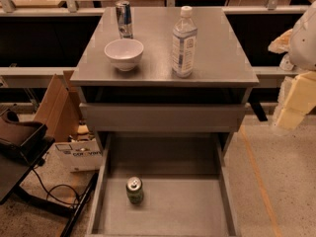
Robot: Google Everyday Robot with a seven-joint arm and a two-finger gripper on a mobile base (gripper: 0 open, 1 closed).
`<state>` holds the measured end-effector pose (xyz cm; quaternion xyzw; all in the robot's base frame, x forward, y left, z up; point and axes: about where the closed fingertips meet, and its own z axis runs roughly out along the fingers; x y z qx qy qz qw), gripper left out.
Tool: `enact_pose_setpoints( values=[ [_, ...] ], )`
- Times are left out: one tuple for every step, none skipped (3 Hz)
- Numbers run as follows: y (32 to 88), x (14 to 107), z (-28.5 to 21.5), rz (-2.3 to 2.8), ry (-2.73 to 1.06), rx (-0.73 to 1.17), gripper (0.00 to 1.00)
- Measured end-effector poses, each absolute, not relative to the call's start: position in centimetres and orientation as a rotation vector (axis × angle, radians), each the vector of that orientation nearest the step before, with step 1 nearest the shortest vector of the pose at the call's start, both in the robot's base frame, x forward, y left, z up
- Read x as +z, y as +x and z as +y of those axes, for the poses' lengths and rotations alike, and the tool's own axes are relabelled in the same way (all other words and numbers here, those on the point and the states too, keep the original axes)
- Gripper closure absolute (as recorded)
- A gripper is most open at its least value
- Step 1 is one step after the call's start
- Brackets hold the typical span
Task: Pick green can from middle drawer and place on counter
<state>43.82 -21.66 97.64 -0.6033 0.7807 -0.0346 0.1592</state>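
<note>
The green can (134,190) stands upright on the floor of the open middle drawer (197,211), left of centre, with its silver top showing. The drawer is pulled out towards me at the bottom of the view. The counter (222,48) is the grey cabinet top above it. My gripper (295,105) is at the right edge of the view, level with the cabinet's upper front, well to the right of and above the can, touching nothing. Nothing is in it.
On the counter stand a slim silver-and-blue can (124,19), a white bowl (124,54) and a clear water bottle (183,42). A closed drawer front (163,117) sits above the open one. Cardboard boxes (59,107) and cables (54,191) lie on the floor at the left.
</note>
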Motion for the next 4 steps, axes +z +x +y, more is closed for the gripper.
enact_pose_setpoints(
  values=[
    [43.8,97.6,-21.7,2.231,-1.724,-0.099,0.0],
    [44.2,97.2,-21.6,2.207,-1.69,-0.079,0.0],
    [43.9,89.0,-22.1,2.12,-1.644,0.144,0.0],
    [44.4,83.1,-21.9,1.986,-1.527,0.305,0.0]
  ],
)
